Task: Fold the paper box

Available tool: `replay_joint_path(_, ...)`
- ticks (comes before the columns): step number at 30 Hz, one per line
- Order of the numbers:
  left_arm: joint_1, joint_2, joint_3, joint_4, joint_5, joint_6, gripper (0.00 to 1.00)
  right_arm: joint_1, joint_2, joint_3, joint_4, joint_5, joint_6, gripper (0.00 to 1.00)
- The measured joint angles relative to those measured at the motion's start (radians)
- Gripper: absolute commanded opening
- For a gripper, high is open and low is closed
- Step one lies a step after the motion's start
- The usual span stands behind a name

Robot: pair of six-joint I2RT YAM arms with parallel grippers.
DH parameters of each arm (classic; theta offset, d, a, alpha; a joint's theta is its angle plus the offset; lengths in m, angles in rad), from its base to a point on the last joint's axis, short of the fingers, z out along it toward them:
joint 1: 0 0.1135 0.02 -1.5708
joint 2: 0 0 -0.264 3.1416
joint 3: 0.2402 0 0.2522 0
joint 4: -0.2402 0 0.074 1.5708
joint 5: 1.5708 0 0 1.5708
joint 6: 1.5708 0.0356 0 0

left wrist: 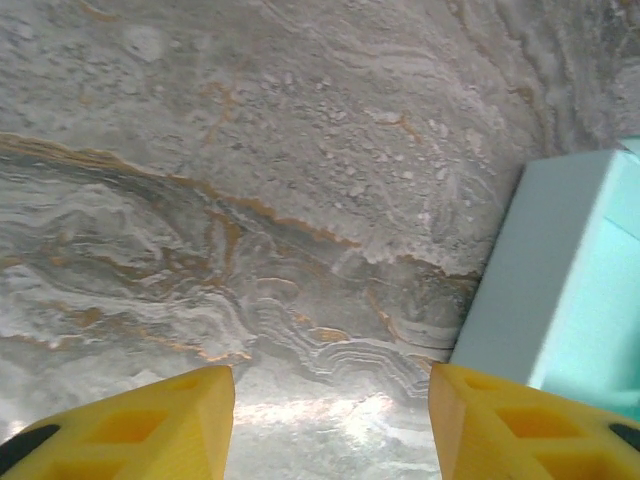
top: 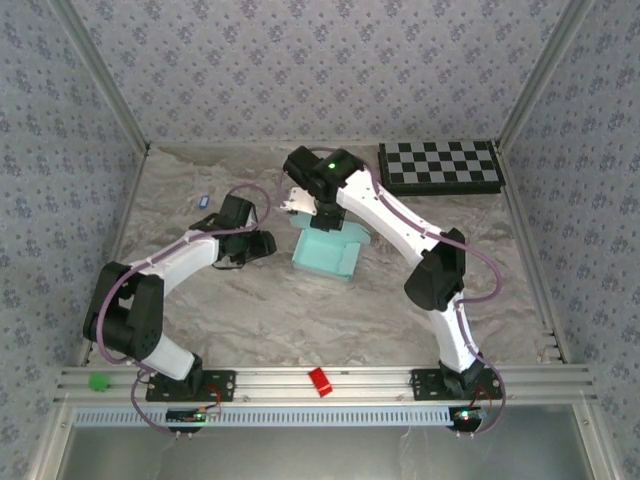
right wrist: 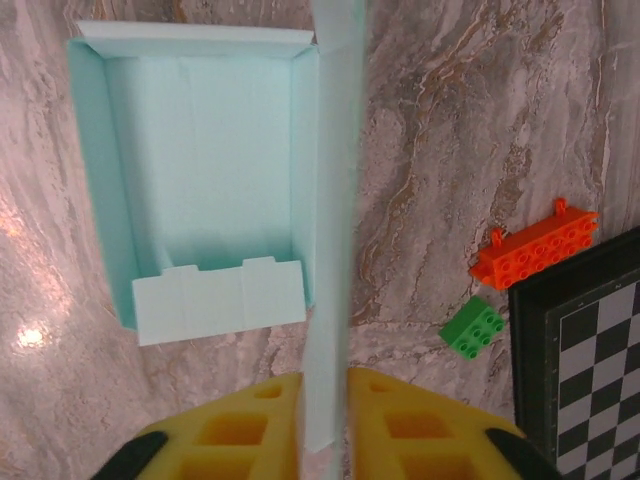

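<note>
Paper box (right wrist: pixel 200 170) open; hand (right wrist: pixel 323 390) straddles flap (right wrist: pixel 336 150)

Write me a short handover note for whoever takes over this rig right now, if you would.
Left end effector: open, holding nothing, low over the table, just beside the box.
Right end effector: slightly open, astride the box's upright lid panel.
Box: middle of the table, tray facing up.
Done: the tray walls stand up; the top is open.
Left: probably fold the lid panel over the tray and tuck it shut.
</note>
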Motion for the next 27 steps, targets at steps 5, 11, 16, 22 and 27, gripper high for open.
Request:
replay_joint_path(5,-0.007,0.0,-0.029,0.059,0.04,-0.014,0.53,0.009,0.0,0.027,0.002,0.008,-0.001,0.4)
replay_joint_path(11,-0.013,0.0,-0.045,0.109,0.081,-0.028,0.5,0.005,-0.014,0.071,0.042,0.014,0.032,0.48)
replay_joint_path(16,-0.021,0.005,-0.045,0.145,0.1,-0.04,0.45,-0.029,-0.112,-0.025,0.12,0.012,0.137,0.49)
replay_joint_path(22,-0.03,0.075,-0.044,0.181,0.109,-0.07,0.32,-0.15,-0.425,-0.405,0.29,-0.011,0.381,0.51)
replay_joint_path(27,-0.035,0.151,-0.019,0.18,0.11,-0.085,0.26,-0.28,-0.738,-0.814,0.446,-0.076,0.624,0.55)
